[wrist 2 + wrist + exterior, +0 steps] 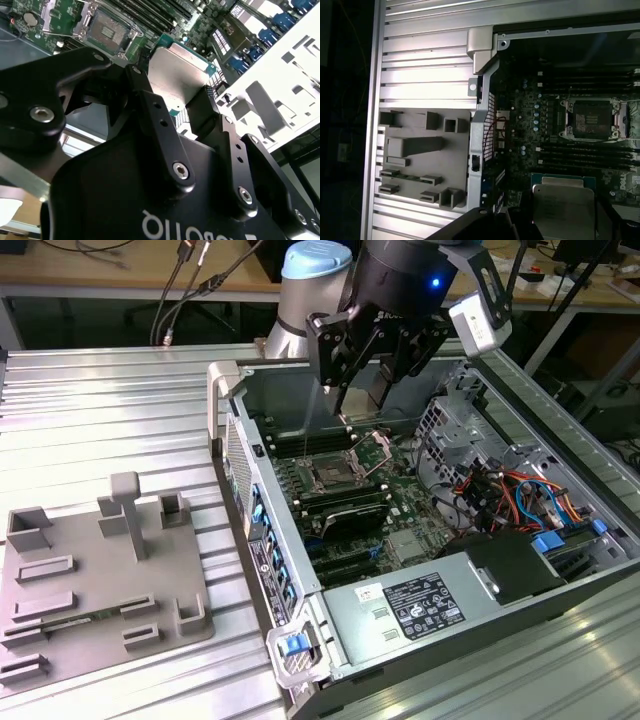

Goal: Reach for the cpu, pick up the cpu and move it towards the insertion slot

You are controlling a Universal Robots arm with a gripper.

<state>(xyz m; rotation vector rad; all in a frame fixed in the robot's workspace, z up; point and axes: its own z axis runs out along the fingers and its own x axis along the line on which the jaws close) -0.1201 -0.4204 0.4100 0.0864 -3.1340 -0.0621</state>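
We have the cpu (177,75) clamped between the two black fingers (205,112) of our gripper (366,380), its silvery top facing the second wrist camera. In the exterior view, the gripper hangs at the top centre of the frame over the open computer case (560,430), and the insertion slot (332,476) lies below it, a little toward the exterior view's left, near but clearly apart. We judge the chip is not yet over the slot. In the first wrist view, the cpu (563,207) sits at the lower right and the slot (588,119) at the right edge, with the grey tray (420,160) well apart outside the case.
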